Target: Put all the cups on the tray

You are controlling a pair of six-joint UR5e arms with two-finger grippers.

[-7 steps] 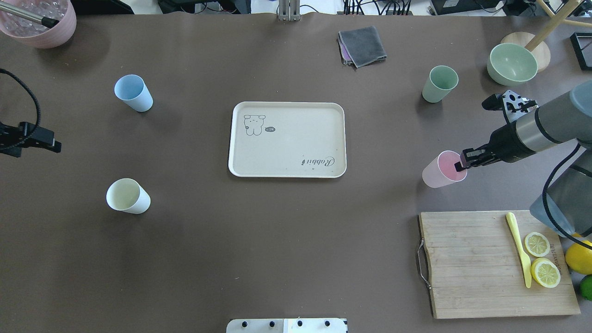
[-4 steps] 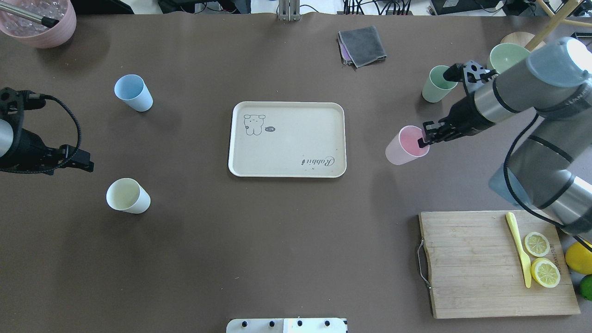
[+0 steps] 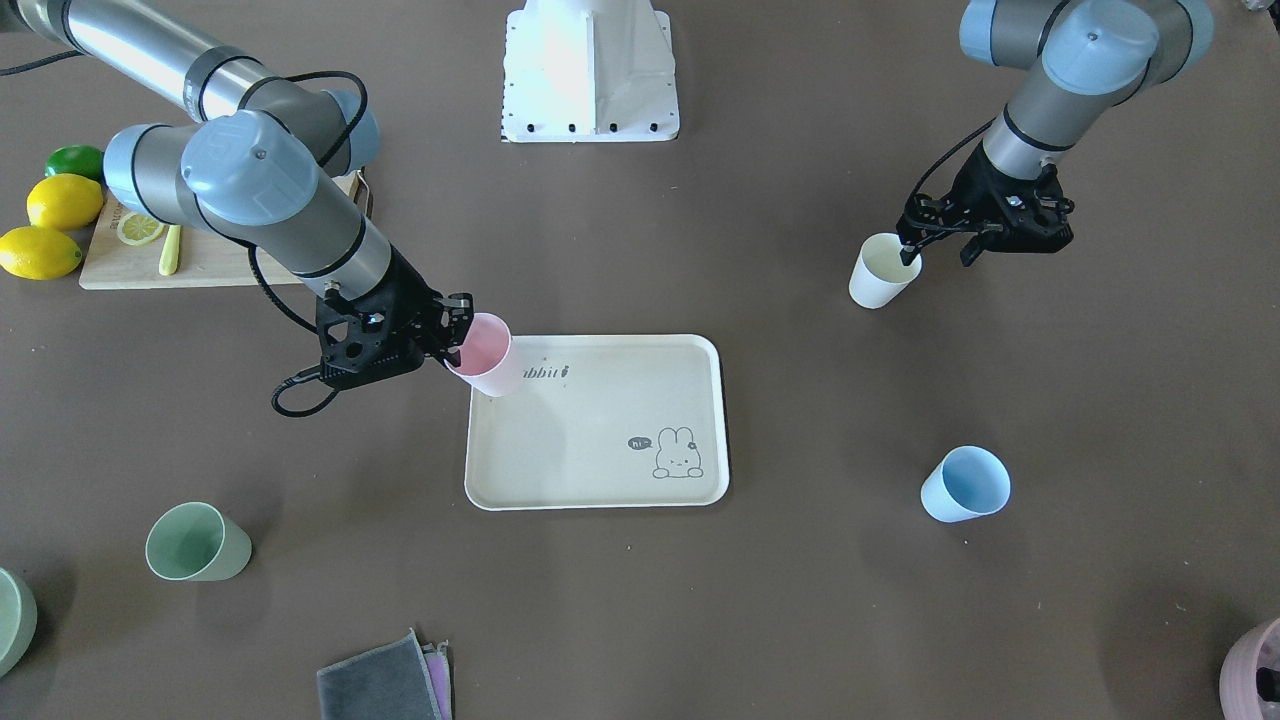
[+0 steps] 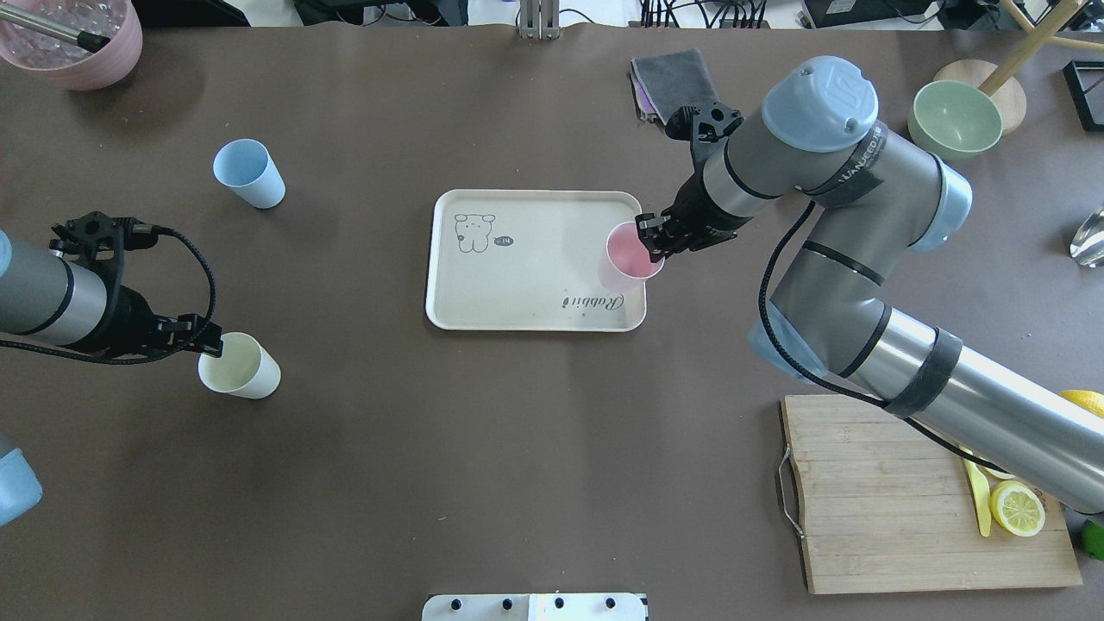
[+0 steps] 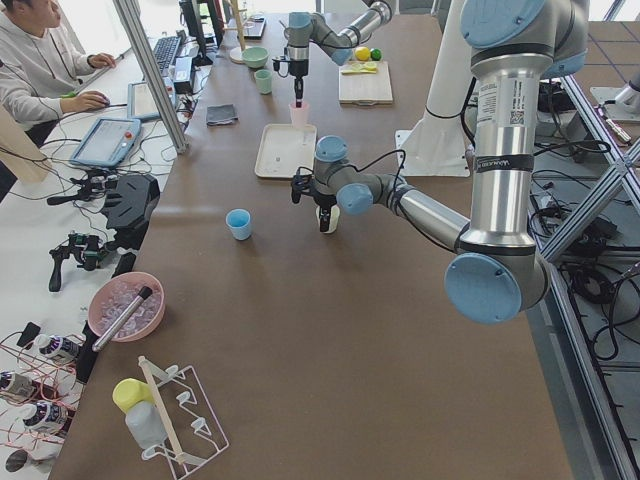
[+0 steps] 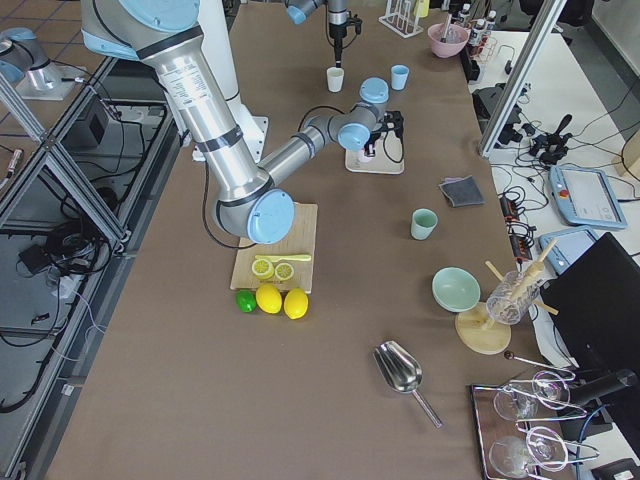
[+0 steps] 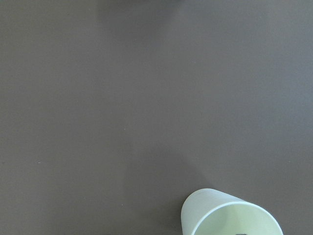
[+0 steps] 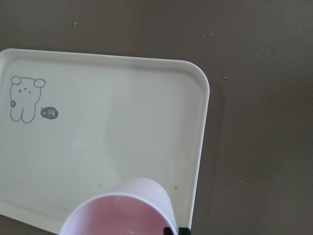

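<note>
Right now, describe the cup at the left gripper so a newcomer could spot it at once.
From the beige tray mid-table, look to the robot's left side, where two cups stand. It is the cream-white cup nearer the robot, with the left gripper at its rim; the light blue cup beyond it stands alone.

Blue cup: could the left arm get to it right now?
Probably yes. The blue cup stands alone on that arm's side, with nothing between it and the left gripper. That gripper is open at the rim of the cream cup, though, so it seems busy there first.
</note>
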